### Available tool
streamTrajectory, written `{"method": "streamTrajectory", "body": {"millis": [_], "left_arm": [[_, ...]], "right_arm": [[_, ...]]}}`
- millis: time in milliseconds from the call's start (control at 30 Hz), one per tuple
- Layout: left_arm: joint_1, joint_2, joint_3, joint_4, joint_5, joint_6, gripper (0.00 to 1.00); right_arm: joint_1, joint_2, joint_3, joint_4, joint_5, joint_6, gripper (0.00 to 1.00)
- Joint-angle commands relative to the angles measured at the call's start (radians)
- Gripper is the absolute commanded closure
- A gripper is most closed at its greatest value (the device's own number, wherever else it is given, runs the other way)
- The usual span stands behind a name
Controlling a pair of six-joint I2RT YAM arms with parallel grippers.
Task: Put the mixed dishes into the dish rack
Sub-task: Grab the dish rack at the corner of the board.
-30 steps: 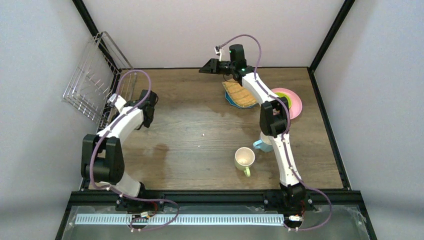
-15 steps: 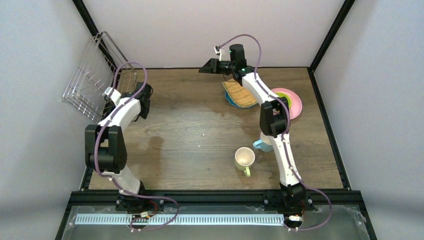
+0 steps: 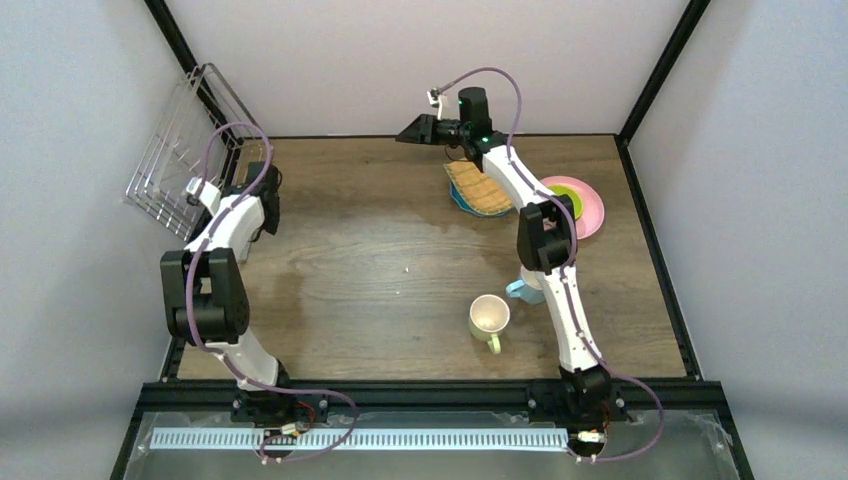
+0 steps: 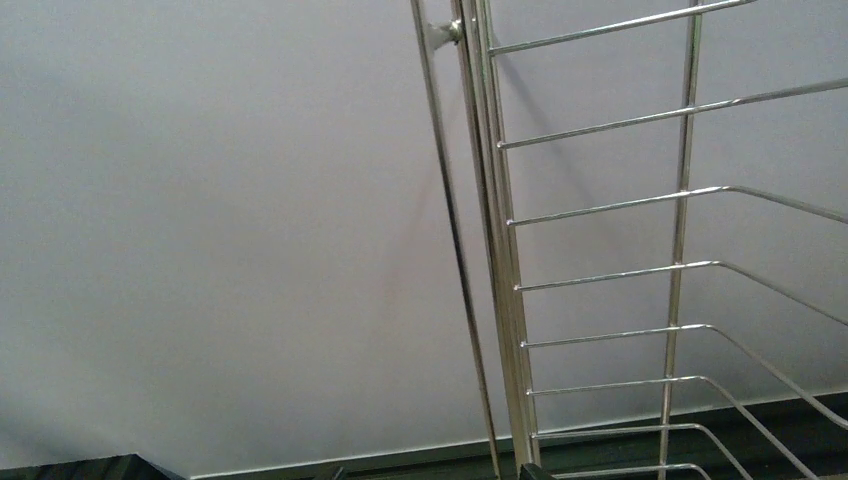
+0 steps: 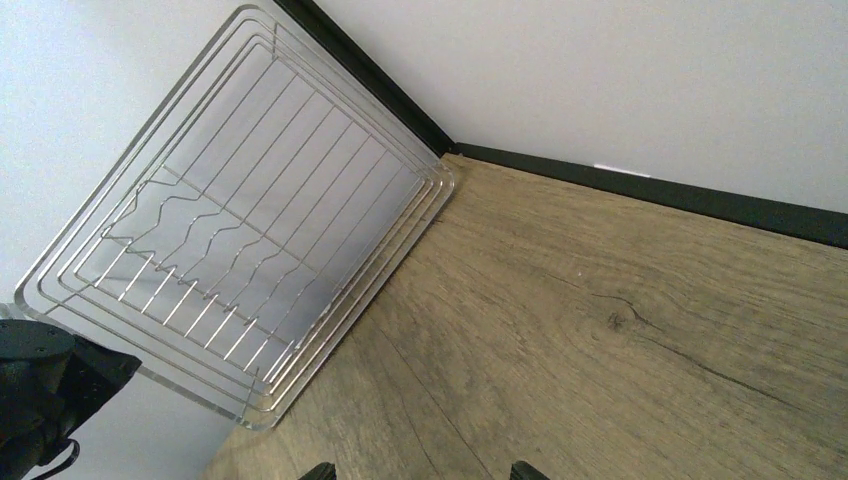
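The dish rack (image 3: 188, 150) stands tipped up on edge, leaning against the left wall; its wires (image 4: 600, 280) fill the right half of the left wrist view. My left gripper (image 3: 262, 178) is open at the rack's lower right edge, and the rim wire (image 4: 505, 330) runs down between its fingertips (image 4: 530, 472), near the right one. My right gripper (image 3: 415, 130) hangs open and empty at the back, facing the dish rack (image 5: 230, 230). A tan woven plate (image 3: 480, 188) lies on a teal plate. A pink plate (image 3: 592, 208) carries the lime-inside bowl (image 3: 568, 193). A pale yellow-green mug (image 3: 489, 318) and a light-blue mug (image 3: 522, 291) stand near the front.
The right arm (image 3: 545, 240) reaches over the light-blue mug and partly hides it. Black frame posts (image 3: 655, 70) run along the table's edges, with white walls close on three sides. The left arm (image 5: 45, 385) shows at the lower left of the right wrist view.
My left arm has swung left and back towards the rack, and its jaws have widened. The right arm, the dishes and the rack have stayed in place.
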Motion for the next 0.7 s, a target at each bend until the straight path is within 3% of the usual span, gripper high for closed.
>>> {"method": "streamTrajectory", "body": {"millis": [0, 667], "left_arm": [[0.012, 0.027, 0.016, 0.059, -0.007, 0.029, 0.00], [0.109, 0.089, 0.028, 0.193, 0.060, 0.126, 0.03]], "right_arm": [[0.000, 0.036, 0.040, 0.018, -0.017, 0.007, 0.01], [0.000, 0.065, 0.071, 0.030, -0.016, 0.008, 0.01]]}}
